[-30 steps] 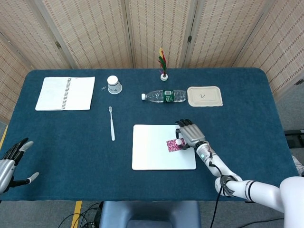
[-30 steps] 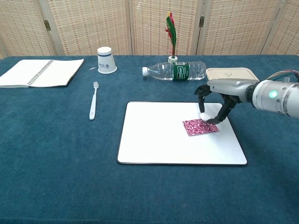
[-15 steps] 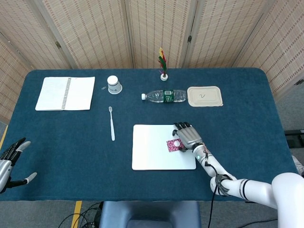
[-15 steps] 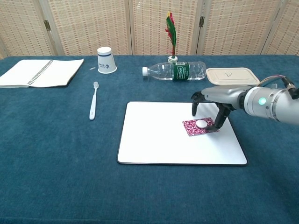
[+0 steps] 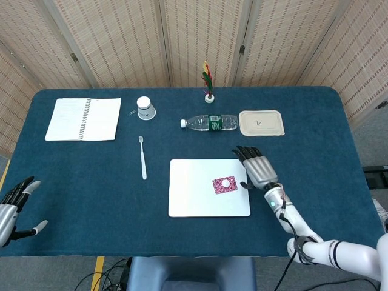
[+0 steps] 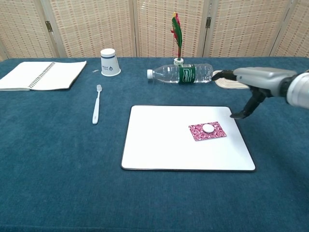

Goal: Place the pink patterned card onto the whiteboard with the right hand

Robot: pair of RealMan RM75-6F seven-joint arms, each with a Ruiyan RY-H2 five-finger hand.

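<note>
The pink patterned card (image 6: 207, 131), pinned by a small white round magnet (image 6: 207, 127), lies flat on the white rectangular whiteboard (image 6: 159, 145), near its right edge. Just beyond that edge hovers the right hand (image 5: 257, 169), fingers spread, empty.

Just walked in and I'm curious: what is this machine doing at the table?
It has just put a small white disc on a pink card on a whiteboard. The card lies flat on the board's right part, with the small white disc on top. The right hand holds nothing, fingers spread, beside the board's right edge. The left hand hangs open at the table's near left corner.
</note>
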